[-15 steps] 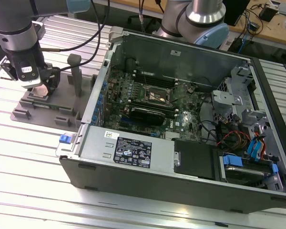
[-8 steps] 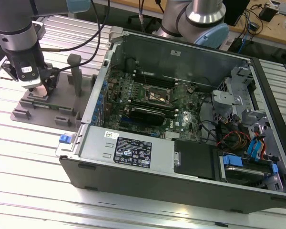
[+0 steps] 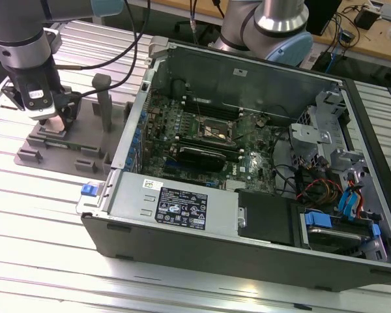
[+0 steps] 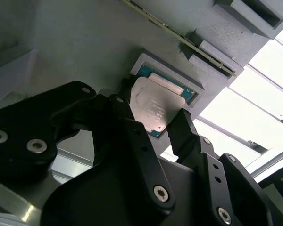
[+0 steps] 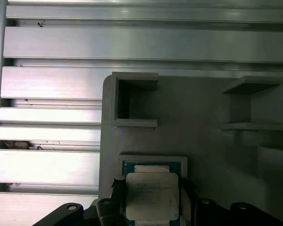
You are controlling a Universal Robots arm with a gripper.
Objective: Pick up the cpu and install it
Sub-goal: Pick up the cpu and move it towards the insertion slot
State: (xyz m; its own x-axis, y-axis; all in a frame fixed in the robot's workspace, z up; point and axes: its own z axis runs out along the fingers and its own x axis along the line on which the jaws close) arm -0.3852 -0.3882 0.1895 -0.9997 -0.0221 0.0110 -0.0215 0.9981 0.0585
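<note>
- Looking first at the cpu (image 4: 153,106) in the second wrist view, found it flat, silver plate up, in a shallow square recess of the grey fixture plate (image 4: 85,42), not yet in the machine.
- Placed that recess close to one edge of the plate, with bare slotted table (image 5: 47,165) just past that edge in the first wrist view.
- Saw the gripper (image 4: 152,112) straight over the chip, its two dark fingers (image 4: 185,135) set against two opposite edges. Judged them to be pinching the cpu, with no gap seen at either side in both wrist views.
- Noted no real long axis to reckon with: a near-square outline, sides lined up with the recess walls, fingers squared across one pair of sides, chip centred between them.
- Could not settle between chip resting on the recess floor and chip a little raised.
- Took from the exterior view the wider layout: the arm (image 3: 26,45) low over the plate at the exterior view's left, beside the open computer case (image 3: 182,208). Also took from it the motherboard socket (image 3: 212,130) inside that case, well apart from the plate, toward the exterior view's right.
- Took from the wrist views the fine part: finger-to-edge contact and the chip's squareness in its recess.
</note>
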